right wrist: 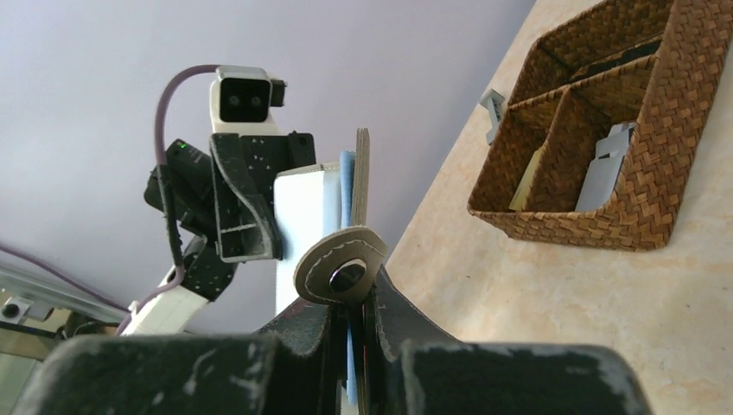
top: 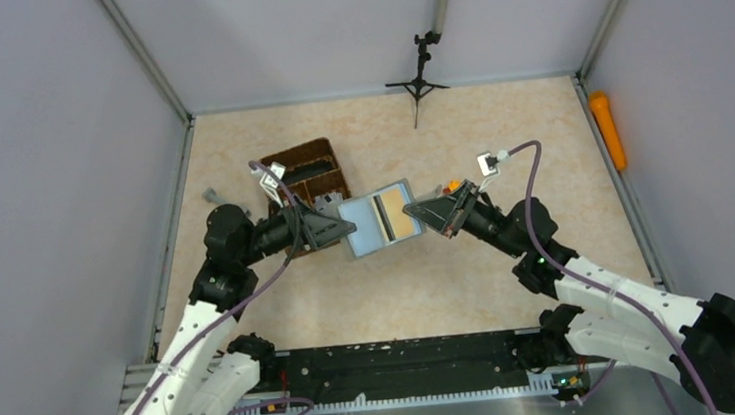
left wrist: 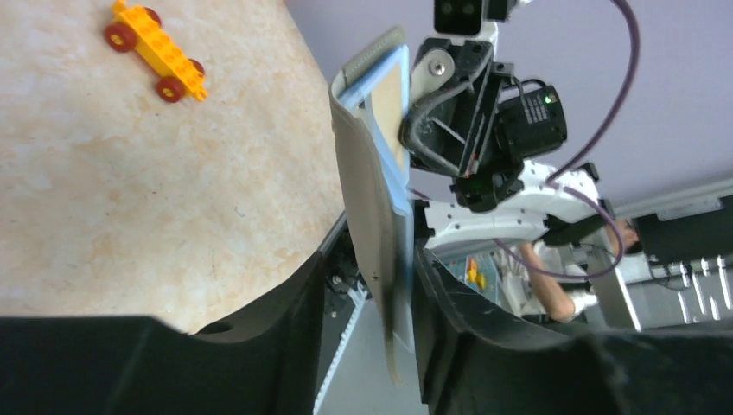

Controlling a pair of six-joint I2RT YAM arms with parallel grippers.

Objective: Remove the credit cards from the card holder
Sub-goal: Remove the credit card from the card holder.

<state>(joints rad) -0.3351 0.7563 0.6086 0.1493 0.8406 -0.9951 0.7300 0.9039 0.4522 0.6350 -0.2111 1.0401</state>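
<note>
Seen from above, the card holder (top: 379, 223) sits at the centre of the tan table (top: 450, 281), held between two robot arms and, judging by the wrist views, lifted clear of the surface. It is a flat, roughly square folding case lying open. A light grey-blue rim runs round the inside, the 9 o'clock half is plain grey-blue, a dark line marks the fold, and the 3 o'clock half has a pale tan pocket. The outer cover is grey, with a rounded tab carrying a dark snap. The left gripper (top: 342, 229) has its jaws opening around the holder's 9 o'clock edge, and the left wrist view shows the thin case edge-on between the black fingers (left wrist: 285, 311). The right gripper (top: 421, 212) has its jaws closed on the 3 o'clock edge, right at the snap tab. A brown wicker basket (top: 306, 172) stands near the holder at about 11 o'clock. In it, a pale yellow card (right wrist: 528, 178) and a grey card (right wrist: 604, 162) stand in neighbouring compartments, with a wicker wall between them. An orange toy brick with red wheels (left wrist: 156, 50) lies on the table at about 2 o'clock from the holder, just beside the right gripper.
</note>
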